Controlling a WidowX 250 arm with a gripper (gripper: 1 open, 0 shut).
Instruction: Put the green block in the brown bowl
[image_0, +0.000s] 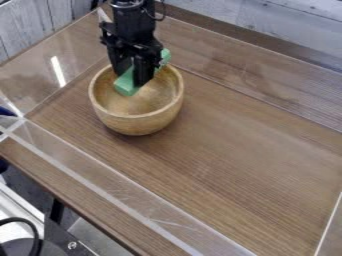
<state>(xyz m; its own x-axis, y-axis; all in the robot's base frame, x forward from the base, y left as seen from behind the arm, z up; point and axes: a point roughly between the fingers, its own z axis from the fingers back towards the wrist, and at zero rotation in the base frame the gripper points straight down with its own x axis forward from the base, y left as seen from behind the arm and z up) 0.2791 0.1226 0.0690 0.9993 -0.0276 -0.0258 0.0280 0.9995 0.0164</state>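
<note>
One black robot arm (130, 14) reaches in from the top edge of the view, over the far side of the desk (221, 140), and points downward toward the brown bowl (138, 119). Its upper part runs out of the picture at the top, so how the arm bends further up cannot be told. The visible end hangs roughly upright above the bowl's far rim, dark and bulky, with its lower end low at the mouth of the bowl.

The fingers (131, 59) point down and are closed on the green block (126, 81), which shows between and below them. The block is tilted: its lower end slants down toward the left of the view, inside the outline of the bowl's opening, while a green part of it shows higher up on the right side of the fingers, near the far rim. Whether the block touches the inside of the bowl cannot be told.

The bowl stands upright on the wooden desk, its round mouth facing up, with its near wall and much of its inside in plain sight. The arm covers part of the far rim. At the lower left corner of the view, a black cable (36, 232) curves beside the desk's edge.
</note>
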